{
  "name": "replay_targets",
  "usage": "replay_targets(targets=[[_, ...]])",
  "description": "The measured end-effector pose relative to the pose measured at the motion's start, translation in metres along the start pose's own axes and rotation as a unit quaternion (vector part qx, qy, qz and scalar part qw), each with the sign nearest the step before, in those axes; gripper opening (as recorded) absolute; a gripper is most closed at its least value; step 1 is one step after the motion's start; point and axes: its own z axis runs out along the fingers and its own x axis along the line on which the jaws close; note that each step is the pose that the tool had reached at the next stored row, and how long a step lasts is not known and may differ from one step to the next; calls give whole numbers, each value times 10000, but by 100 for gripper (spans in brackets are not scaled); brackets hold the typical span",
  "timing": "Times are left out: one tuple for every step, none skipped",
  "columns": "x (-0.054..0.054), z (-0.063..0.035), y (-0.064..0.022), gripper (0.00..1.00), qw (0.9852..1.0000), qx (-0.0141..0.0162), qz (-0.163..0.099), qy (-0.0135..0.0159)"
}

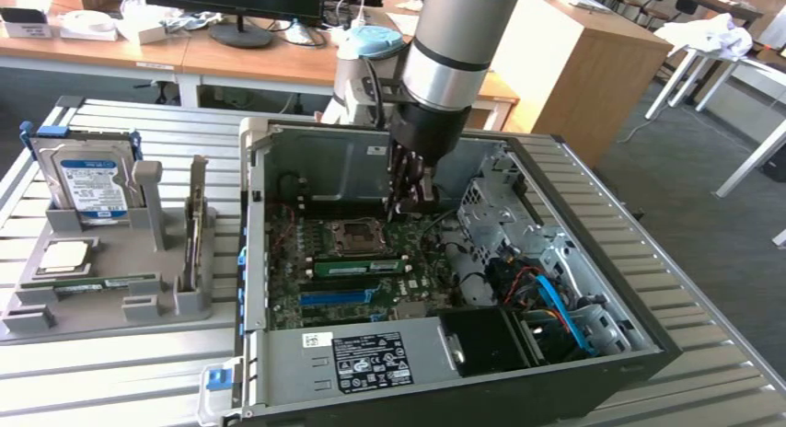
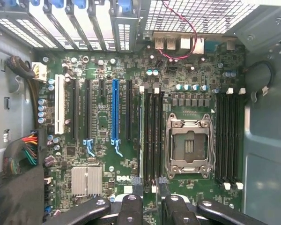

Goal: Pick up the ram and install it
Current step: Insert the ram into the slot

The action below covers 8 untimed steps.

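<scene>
Green and thin, the ram point(image 1: 356, 266) stands on edge in a slot of the motherboard point(image 2: 100, 126), near the processor socket point(image 1: 356, 236) inside the open computer case point(image 1: 319, 160). The gripper point(image 1: 411, 204) hangs just above the board, over the slots, its fingers point(image 2: 132, 185) a narrow gap apart and holding nothing. On the exterior view's left a grey tray point(image 1: 74, 321) carries another stick point(image 1: 92, 282) like it

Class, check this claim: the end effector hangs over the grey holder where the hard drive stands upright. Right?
No. In the exterior view the end effector hangs inside the open computer case, above the motherboard, not over the grey holder. The hard drive does stand upright in that holder.
</scene>
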Motion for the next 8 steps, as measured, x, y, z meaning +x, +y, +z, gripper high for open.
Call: replay_targets(targets=[[-1,-10,0,26,10000,0,0,0],[-1,-21,-1,26,10000,-1,0,0],[-2,-32,-1,26,10000,-1,0,0],[-3,-42,-1,26,10000,-1,0,0],[-4,-53,-1,26,10000,-1,0,0],[-4,-64,-1,26,10000,-2,0,1],[-5,-75,-1,26,10000,-2,0,1],[-6,-85,-1,26,10000,-2,0,1]])
